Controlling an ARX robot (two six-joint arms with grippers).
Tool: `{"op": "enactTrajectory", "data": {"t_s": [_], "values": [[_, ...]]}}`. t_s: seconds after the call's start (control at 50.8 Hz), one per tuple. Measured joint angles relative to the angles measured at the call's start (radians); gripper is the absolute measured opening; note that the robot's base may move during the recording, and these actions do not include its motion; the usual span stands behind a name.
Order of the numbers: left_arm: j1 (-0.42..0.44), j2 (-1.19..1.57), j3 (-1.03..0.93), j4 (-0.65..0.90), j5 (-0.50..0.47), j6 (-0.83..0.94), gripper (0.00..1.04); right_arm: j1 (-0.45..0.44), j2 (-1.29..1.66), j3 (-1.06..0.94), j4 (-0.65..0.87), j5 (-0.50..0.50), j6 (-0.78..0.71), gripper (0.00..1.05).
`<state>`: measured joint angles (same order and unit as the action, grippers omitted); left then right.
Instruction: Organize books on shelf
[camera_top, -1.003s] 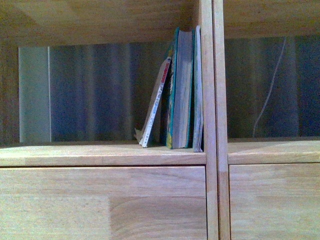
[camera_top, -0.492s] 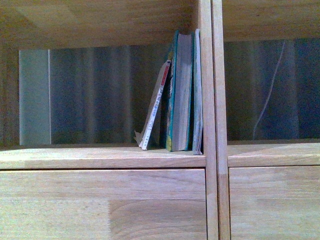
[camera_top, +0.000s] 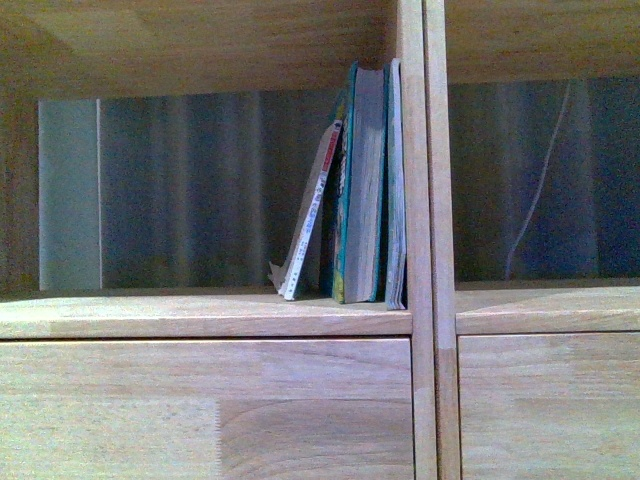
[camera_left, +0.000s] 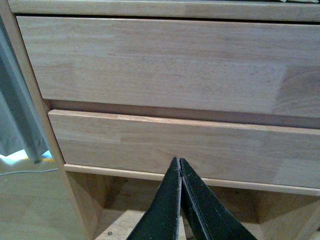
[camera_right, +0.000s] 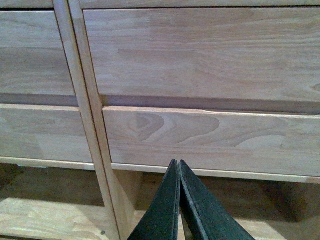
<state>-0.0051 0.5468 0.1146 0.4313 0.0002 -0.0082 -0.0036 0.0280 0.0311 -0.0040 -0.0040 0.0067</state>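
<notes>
In the front view the books stand at the right end of the left compartment of the wooden shelf (camera_top: 200, 312), against the divider (camera_top: 430, 240). A thin one with a white-and-red spine (camera_top: 312, 218) leans right onto a thick teal-covered book (camera_top: 362, 180) with grey page edges. A slim grey-edged book (camera_top: 396, 180) stands against the divider. No arm shows in the front view. My left gripper (camera_left: 179, 161) is shut and empty, pointing at the lower drawer front (camera_left: 190, 150). My right gripper (camera_right: 178, 162) is shut and empty before another drawer front (camera_right: 210, 137).
Plain drawer fronts (camera_top: 205, 405) fill the space under the book shelf. The left part of the book compartment is open space with a curtain (camera_top: 180, 190) behind. A cable (camera_top: 540, 180) hangs behind the right compartment. Below the drawers is a low open compartment (camera_right: 50, 190).
The front view has shifted very slightly; the books stand as before.
</notes>
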Motion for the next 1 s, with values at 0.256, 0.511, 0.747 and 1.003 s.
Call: {"op": "enactTrajectory", "data": {"t_s": [0.256,0.511,0.747,1.003], "values": [[0.0,-0.104,-0.047,-0.058,0.0,0.0,0.03,0.0,-0.021,-0.015,0.001,0.001,-0.001,0.03],[0.001,-0.195,-0.071,-0.122,0.0,0.0,0.03,0.0,-0.022,-0.015,0.001,0.0,-0.001,0.03],[0.001,-0.271,-0.101,-0.153,0.0,0.001,0.03,0.0,-0.022,-0.015,0.001,0.0,-0.001,0.03],[0.001,-0.352,-0.101,-0.235,0.0,0.001,0.03,0.0,-0.022,-0.015,0.001,0.001,-0.001,0.03]]}}
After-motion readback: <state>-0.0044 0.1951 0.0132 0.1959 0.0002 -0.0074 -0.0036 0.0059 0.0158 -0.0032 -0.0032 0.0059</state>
